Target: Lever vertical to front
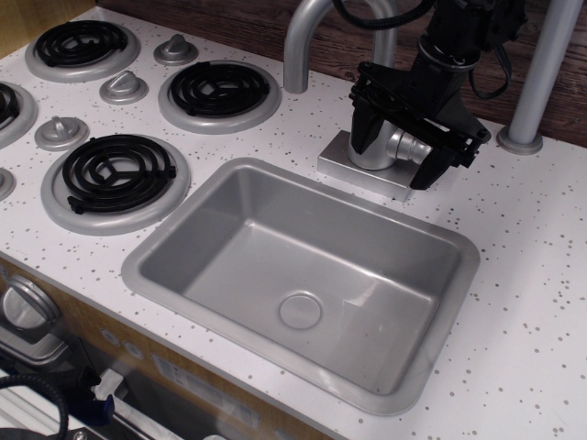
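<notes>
observation.image: landmark = sink (165, 240), grey metal basin set in the white speckled counter (532, 275), round drain (300, 310) in its floor.

Tap body (381, 148) sits on a flat silver base plate (353, 170) just behind the sink's back rim, right of centre. Curved silver spout pipe (301, 41) rises behind the sink, left of the tap body.

Black gripper (400, 145) is down over the tap body, fingers spread wide, one on each side of it. Left finger (365, 124) overlaps the body; right finger (438, 158) hangs off to the right, tip just behind the sink rim. Can't tell if either pad is actually in contact.

Lever (415, 146): only a short silver stub with a rounded hub shows between the fingers, on the right side of the tap body. Its angle isn't readable.

Grey pole (543, 69) with round foot stands behind the sink's right corner. Four black coil burners (116, 174) and silver knobs (123, 88) lie left of the sink.
</notes>
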Robot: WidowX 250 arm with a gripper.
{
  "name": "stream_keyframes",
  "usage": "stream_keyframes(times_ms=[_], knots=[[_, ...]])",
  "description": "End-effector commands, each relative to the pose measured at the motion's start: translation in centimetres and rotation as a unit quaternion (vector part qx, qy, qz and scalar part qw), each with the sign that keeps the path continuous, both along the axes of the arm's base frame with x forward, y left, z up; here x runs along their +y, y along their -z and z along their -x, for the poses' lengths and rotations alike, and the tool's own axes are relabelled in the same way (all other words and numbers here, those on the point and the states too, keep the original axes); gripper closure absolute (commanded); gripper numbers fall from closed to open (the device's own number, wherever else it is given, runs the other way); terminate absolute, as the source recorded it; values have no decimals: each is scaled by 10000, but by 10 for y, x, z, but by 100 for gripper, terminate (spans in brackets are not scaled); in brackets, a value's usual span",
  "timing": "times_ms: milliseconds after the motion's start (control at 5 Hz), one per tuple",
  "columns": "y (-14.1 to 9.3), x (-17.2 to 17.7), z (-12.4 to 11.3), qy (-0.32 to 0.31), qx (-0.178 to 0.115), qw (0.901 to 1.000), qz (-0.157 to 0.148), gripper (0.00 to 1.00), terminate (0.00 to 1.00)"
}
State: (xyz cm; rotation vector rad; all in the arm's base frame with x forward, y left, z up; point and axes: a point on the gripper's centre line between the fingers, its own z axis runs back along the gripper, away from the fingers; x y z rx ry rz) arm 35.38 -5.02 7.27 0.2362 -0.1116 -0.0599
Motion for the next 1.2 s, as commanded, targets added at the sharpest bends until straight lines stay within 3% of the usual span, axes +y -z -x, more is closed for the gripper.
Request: stream_keyframes(times_ms=[0, 200, 600, 1000], knots=[[0, 0, 0, 0, 0, 10000, 0, 0, 0], [-16, -3, -8, 92, -261, 9996, -47, 0, 0], [-22, -9, -32, 460, -820, 9955, 106, 0, 0], [-34, -12, -51, 552, -967, 9938, 5, 0, 0]])
